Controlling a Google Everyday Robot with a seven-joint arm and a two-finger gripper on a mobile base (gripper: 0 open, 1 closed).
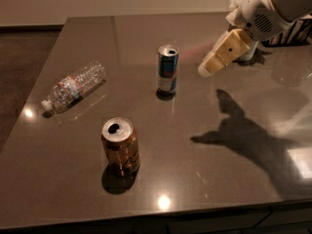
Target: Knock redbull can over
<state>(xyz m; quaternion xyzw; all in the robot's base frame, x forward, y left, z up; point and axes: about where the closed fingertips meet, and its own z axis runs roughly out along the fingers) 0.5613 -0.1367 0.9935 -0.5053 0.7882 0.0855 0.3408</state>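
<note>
The redbull can, slim, blue and silver with a silver top, stands upright near the middle of the dark table. My gripper hangs above the table to the right of the can, a short gap away, higher than its top. The cream-coloured finger points down and left toward the can. The white arm reaches in from the upper right corner.
A wider orange-brown can stands upright near the front, left of centre. A clear plastic bottle lies on its side at the left. A grey container with white paper stands at the back right, partly behind the arm.
</note>
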